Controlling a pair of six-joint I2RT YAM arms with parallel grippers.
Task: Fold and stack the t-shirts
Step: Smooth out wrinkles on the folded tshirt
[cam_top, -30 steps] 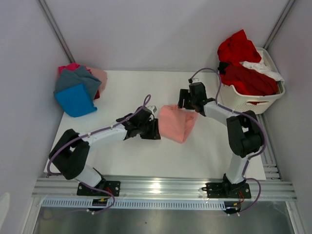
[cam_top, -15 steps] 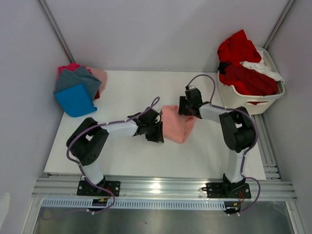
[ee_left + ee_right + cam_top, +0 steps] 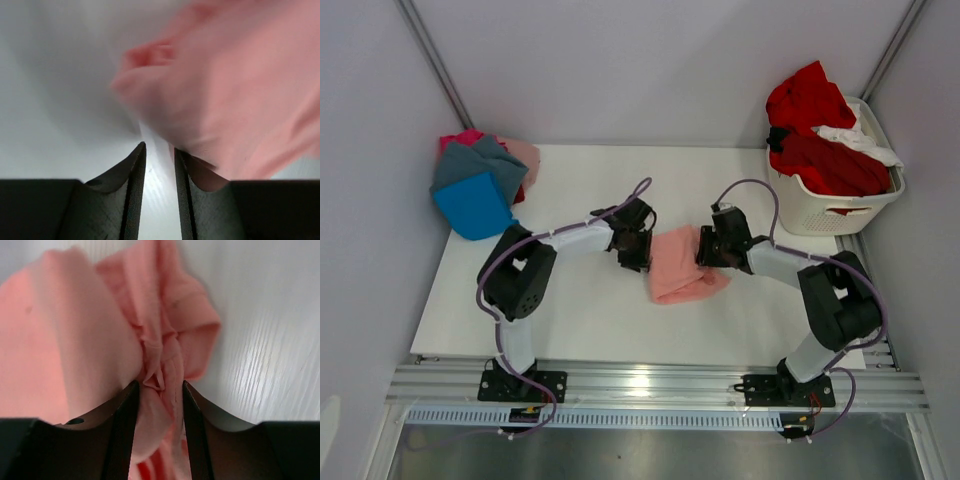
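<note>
Top external view: near the middle of the worktop [image 3: 570, 320] you had the salmon-pink t-shirt [image 3: 680, 265] lying as a loosely folded bundle, with a gripper at each side. I judged its fold unfinished and its place on the stack not yet taken.

The left gripper [image 3: 159, 146] stood at the bundle's left edge. Its fingers [image 3: 117, 195] were a narrow gap apart with bare worktop showing between them. Cloth touched one fingertip, but none was seen inside the gap. The right gripper [image 3: 159, 384] was part open around a bunched pleat of the same shirt, which filled the space between its fingers [image 3: 120, 420].

At the far left corner a stack of folded t-shirts [image 3: 475, 190], blue and grey uppermost, stood done. By the far right corner the laundry basket [image 3: 840, 215] held red and white shirts [image 3: 820, 150] not yet folded.
</note>
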